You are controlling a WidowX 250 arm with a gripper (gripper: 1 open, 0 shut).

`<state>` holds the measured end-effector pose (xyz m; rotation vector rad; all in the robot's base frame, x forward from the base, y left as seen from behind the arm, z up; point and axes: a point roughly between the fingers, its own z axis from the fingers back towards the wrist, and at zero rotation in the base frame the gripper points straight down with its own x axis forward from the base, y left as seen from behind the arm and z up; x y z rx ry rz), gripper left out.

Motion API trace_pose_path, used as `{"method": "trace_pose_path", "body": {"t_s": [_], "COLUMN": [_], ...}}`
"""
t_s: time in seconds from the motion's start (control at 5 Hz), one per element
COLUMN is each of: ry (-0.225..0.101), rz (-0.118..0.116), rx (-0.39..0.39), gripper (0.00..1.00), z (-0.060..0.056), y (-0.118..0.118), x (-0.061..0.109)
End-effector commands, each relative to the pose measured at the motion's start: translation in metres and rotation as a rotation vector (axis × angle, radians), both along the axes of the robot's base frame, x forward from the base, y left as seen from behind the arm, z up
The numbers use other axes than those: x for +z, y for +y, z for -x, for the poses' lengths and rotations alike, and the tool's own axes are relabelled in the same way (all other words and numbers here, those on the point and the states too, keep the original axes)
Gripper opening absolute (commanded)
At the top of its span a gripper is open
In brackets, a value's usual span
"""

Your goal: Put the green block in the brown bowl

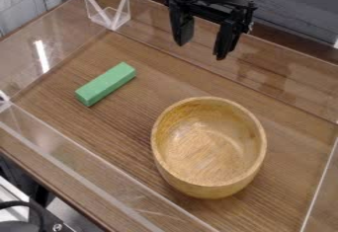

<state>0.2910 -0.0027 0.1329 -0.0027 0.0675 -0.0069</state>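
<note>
A green block (106,83) is lying flat on the left side of a wooden table (158,98), angled so one end is pointing toward the far right. Right of it, at the near side, a brown bowl (209,146) is sitting upright, well apart from the block. Above the far edge, a black gripper (211,38) is hanging with its fingers (224,42) spread open, holding nothing.

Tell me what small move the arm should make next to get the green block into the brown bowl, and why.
Probably move the end effector left and toward the camera, over the green block. It hangs open and empty near the back, while the block lies flat on the table, left of the brown bowl.
</note>
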Motion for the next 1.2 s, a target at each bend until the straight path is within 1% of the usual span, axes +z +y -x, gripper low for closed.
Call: {"method": "trace_pose_path", "body": {"t_s": [0.0, 0.2, 0.4, 0.6, 0.8, 1.0], "ry": [0.000, 0.001, -0.038, -0.077, -0.093, -0.110], "rz": [0.001, 0.000, -0.007, -0.011, -0.007, 0.000], "rx": [-0.067, -0.160, -0.249, -0.322, -0.333, -0.348], "gripper": [1.00, 1.00, 1.00, 1.00, 1.00, 1.00], "z": [0.004, 0.011, 0.024, 0.041, 0.044, 0.042], "y": [0.018, 0.046, 0.081, 0.101, 0.109, 0.112], "x": [-0.004, -0.013, -0.015, -0.018, -0.026, -0.037]}}
